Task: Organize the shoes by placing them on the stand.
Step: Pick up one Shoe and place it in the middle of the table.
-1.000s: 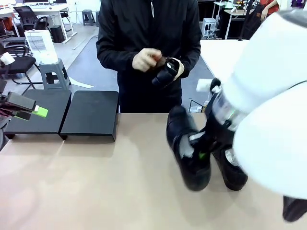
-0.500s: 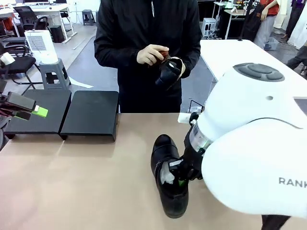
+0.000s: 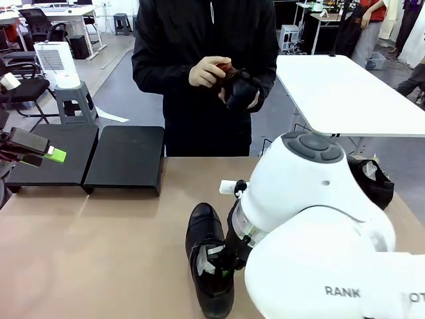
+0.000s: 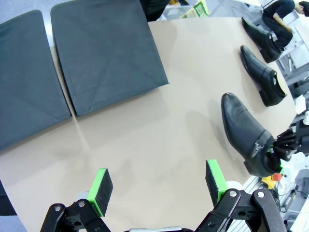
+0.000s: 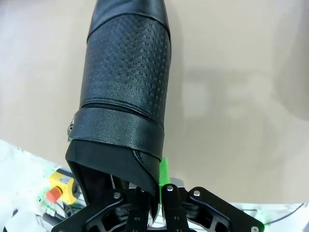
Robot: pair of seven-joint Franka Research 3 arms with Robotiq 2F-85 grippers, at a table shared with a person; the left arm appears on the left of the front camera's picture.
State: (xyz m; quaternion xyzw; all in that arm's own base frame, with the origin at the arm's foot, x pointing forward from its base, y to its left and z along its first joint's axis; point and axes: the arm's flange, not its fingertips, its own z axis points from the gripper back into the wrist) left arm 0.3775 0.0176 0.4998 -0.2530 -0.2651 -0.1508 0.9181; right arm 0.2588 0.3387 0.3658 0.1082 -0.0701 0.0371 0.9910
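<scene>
My right gripper (image 3: 228,258) (image 5: 155,186) is shut on the heel rim of a glossy black shoe (image 3: 207,266) (image 5: 126,82) (image 4: 245,129), whose toe points away from me over the tan table. The person across the table holds a second shoe (image 3: 240,86) in both hands. A third shoe (image 3: 372,181) lies at the table's right, partly behind my right arm. The left wrist view has two more shoes (image 4: 263,75) (image 4: 259,30) lying beyond the held one. The stand (image 3: 126,159) (image 4: 104,53), made of two black slanted panels, is bare at the far left. Beside it hovers my open left gripper (image 3: 36,151) (image 4: 158,182).
The big white right arm (image 3: 319,226) covers the near right of the table (image 3: 99,252). The person stands at the far edge, just right of the stand. A white table (image 3: 339,86) and stools stand beyond.
My right arm has carried the shoe leftward and closer to the near edge, uncovering the shoe at the right. The person has turned the shoe in their hands. The left gripper has stayed put.
</scene>
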